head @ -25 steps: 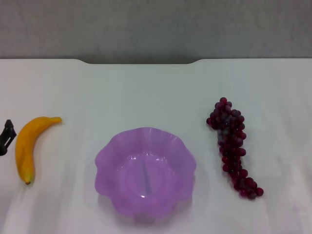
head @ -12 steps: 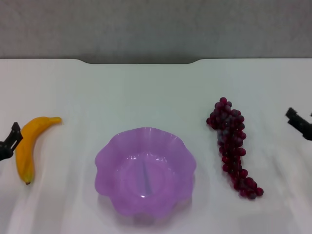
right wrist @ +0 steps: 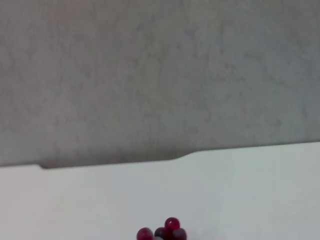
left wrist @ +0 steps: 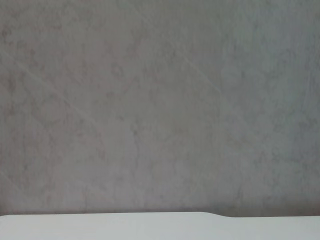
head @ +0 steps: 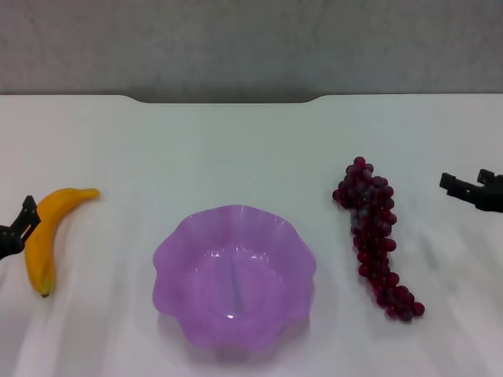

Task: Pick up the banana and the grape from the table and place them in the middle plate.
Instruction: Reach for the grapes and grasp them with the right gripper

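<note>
Head view: banana [head: 45,236], middle plate [head: 234,275] | right wrist: grape [right wrist: 162,232] only

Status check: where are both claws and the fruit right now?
Left claw beside banana, right claw right of grape, neither touching. Both fruits on table. Middle plate empty. Nothing in the way.

**Black gripper parts at both side edges**

Very little of the robot shows. At the left edge of the head view, the left gripper [head: 17,224] appears as a small matte black piece with an angular, pointed tip. At the right edge, the right gripper [head: 470,188] shows as black, blocky, stepped shapes with squared ends. Both are plain dark plastic or metal; any cables, screws or markings are too small to tell.
</note>
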Available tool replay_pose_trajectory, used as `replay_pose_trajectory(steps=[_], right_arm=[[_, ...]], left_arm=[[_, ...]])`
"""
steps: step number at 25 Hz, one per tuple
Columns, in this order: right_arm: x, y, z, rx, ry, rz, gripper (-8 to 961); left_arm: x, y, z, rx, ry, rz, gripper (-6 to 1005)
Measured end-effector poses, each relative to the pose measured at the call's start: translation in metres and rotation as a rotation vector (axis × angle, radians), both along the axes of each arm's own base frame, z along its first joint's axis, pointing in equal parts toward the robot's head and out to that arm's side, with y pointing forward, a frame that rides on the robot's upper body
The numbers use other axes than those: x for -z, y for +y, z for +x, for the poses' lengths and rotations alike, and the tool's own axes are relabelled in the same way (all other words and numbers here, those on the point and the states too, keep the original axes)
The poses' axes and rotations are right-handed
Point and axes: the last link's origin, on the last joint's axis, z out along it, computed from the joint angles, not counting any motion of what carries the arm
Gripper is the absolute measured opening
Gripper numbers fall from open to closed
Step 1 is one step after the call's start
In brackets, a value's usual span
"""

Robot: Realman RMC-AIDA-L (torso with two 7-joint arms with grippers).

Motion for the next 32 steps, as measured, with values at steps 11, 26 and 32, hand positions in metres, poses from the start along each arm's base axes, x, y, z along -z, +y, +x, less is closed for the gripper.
replay_pose_trajectory(steps=[11,26,32], right_arm=[[-0.005,0.042,-0.039,-0.062,-0.247,-0.235,873],[0.053,0.043,-0.057,-0.100,-0.441,-0.458,848],[0.072,0.030,-0.052,-0.097,-0.448,-0.527,838]], left_arm=[[0.001,0.003,0.005,0.022,-0.002,-0.006,891],[0.004,0.004,0.013,0.060,-0.007,-0.011,890],[0.004,0.004,0.013,0.060,-0.010,-0.010,890]])
